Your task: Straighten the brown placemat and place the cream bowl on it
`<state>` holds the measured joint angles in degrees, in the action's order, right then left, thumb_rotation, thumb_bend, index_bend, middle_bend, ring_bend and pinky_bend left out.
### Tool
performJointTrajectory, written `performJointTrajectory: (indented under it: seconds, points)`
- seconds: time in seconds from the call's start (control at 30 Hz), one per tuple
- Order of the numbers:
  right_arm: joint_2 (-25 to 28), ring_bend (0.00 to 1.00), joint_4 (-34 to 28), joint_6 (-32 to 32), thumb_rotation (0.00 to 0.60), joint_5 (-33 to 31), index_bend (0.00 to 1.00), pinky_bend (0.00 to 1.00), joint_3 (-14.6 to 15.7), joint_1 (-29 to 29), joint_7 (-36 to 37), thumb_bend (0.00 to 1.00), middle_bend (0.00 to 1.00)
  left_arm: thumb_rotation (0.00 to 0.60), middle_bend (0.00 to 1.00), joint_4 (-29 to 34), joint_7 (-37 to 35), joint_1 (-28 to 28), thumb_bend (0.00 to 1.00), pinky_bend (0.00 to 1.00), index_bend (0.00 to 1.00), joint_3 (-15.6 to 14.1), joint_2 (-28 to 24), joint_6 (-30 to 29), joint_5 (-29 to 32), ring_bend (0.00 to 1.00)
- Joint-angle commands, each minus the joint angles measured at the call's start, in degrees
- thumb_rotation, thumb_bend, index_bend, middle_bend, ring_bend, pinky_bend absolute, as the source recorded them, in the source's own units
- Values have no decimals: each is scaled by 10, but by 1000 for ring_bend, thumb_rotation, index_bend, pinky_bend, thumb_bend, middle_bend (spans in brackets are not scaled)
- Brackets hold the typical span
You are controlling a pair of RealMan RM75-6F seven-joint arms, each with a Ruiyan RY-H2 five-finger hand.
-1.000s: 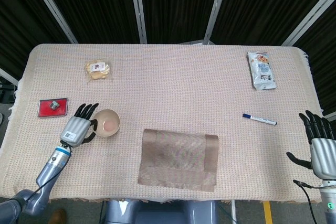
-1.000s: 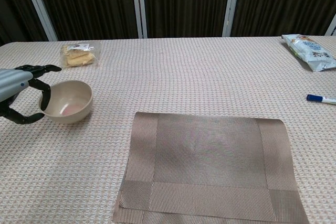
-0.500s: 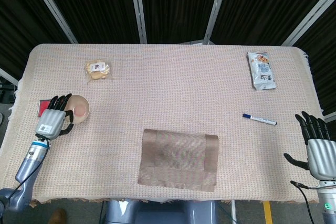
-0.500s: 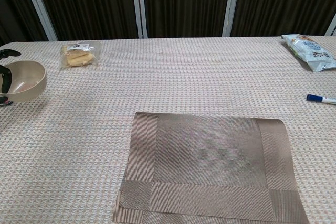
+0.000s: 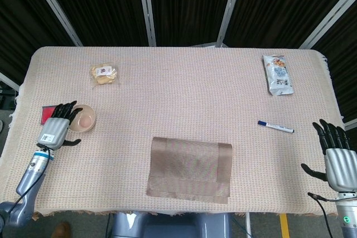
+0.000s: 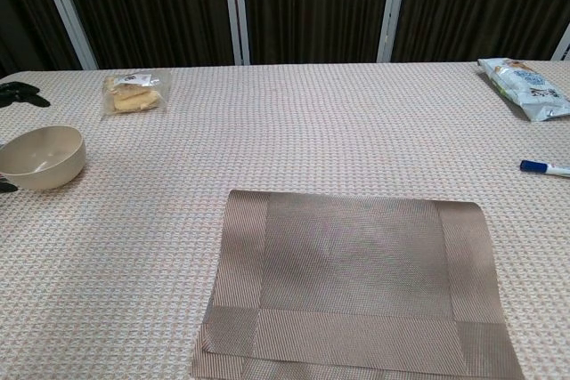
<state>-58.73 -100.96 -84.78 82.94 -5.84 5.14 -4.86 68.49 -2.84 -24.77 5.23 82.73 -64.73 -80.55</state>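
Note:
The cream bowl (image 5: 85, 118) (image 6: 42, 156) stands upright on the woven tablecloth at the far left. My left hand (image 5: 56, 129) lies just left of it with fingers spread, its fingertips (image 6: 18, 92) apart from the rim and gripping nothing. The brown placemat (image 5: 189, 165) (image 6: 356, 282) lies flat near the front edge at the middle, a little skewed, with nothing on it. My right hand (image 5: 337, 160) hovers at the front right corner, fingers apart and empty, and does not show in the chest view.
A clear pack of biscuits (image 5: 104, 74) (image 6: 132, 93) lies behind the bowl. A red card (image 5: 44, 114) peeks out by my left hand. At the back right is a white snack packet (image 5: 277, 74) (image 6: 525, 86), with a blue marker (image 5: 275, 126) (image 6: 545, 167) nearer.
My left hand moved the bowl from beside the placemat to the far left of the table, then spread its fingers off it. The right hand barely moved.

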Motion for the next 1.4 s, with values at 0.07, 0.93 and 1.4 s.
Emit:
performJointTrajectory:
  seconds: [0.07, 0.93, 1.4]
  points:
    - [-1, 0, 1, 2, 600, -2, 0, 0, -1, 1, -1, 0, 0, 600, 0, 85, -34, -5, 97, 0, 218, -31, -29, -59, -101, 0]
    - [-11, 0, 19, 4, 600, -35, 0, 0, -6, -3, -17, 0, 0, 600, 0, 115, 17, -81, 117, 0, 441, -131, 80, 28, -234, 0]
    - [-12, 0, 23, 10, 600, -42, 0, 0, -9, -2, -17, 0, 0, 600, 0, 35, -40, -105, 116, 0, 462, -134, 138, 8, -259, 0]
